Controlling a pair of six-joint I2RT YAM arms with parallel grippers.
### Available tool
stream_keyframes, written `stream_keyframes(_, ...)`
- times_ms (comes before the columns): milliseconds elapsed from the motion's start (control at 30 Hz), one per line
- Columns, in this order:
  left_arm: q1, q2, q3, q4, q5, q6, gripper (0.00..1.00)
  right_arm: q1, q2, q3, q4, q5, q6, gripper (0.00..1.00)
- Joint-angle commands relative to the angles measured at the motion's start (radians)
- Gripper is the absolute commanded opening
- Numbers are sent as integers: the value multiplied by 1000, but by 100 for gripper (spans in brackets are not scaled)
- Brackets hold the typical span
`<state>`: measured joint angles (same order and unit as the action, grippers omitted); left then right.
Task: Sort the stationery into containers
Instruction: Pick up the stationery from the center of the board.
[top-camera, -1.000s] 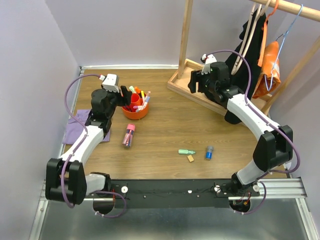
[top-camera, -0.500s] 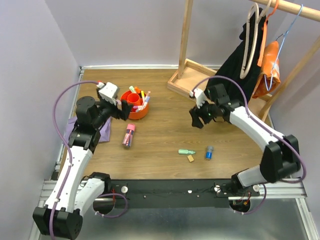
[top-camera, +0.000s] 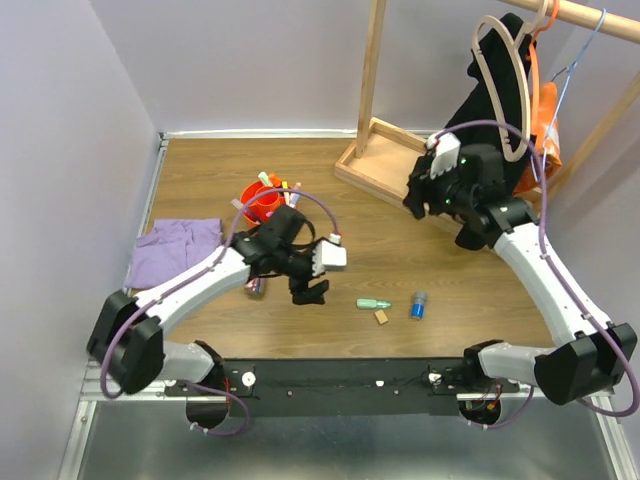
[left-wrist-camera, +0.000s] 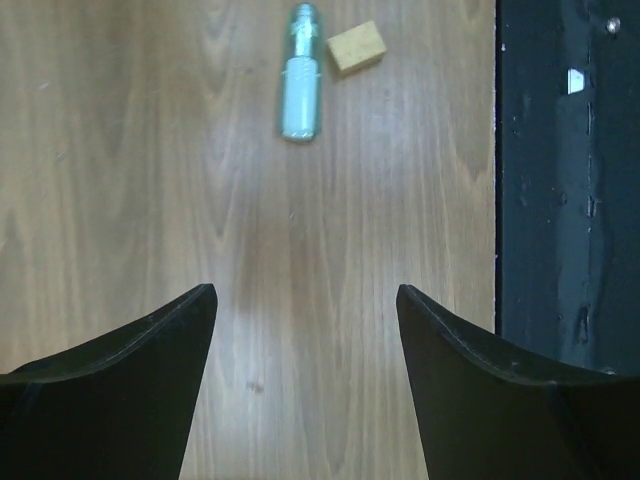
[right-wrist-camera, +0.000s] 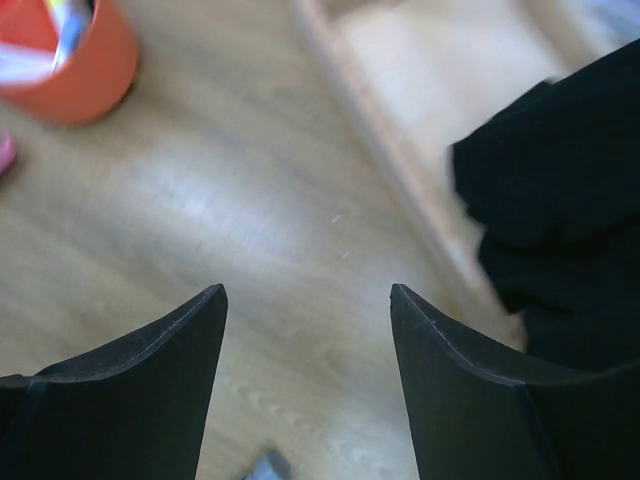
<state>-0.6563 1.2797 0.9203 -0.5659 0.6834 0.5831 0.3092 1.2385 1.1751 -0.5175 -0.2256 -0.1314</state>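
Jaws of left gripper (left-wrist-camera: 305, 290) wide apart, nothing between; right gripper (right-wrist-camera: 305, 290) likewise wide, empty. Two grippers, neither holding anything. One orange tub (top-camera: 256, 208) at far left of table, several pens standing in it, count unclear. Loose on wood ahead of left gripper: one green marker (left-wrist-camera: 300, 72), one tan eraser (left-wrist-camera: 357, 47) just beside it, one blue cylinder (top-camera: 418, 305) near. One clear tube (top-camera: 256, 289) mostly hidden under left arm. One purple cloth (top-camera: 175, 250) at left edge.

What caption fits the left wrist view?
Open left gripper hovers over the wooden table, short of a green marker and tan eraser.
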Motion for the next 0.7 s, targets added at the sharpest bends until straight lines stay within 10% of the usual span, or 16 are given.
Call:
stream_keyframes(0,-127,137,98,127,-91,31,80,-50,-2,116,48,103,47,75)
stream_keyframes(667,-356,615,477,149,-281,-173,65,-110,-134,89,85,292,111,78)
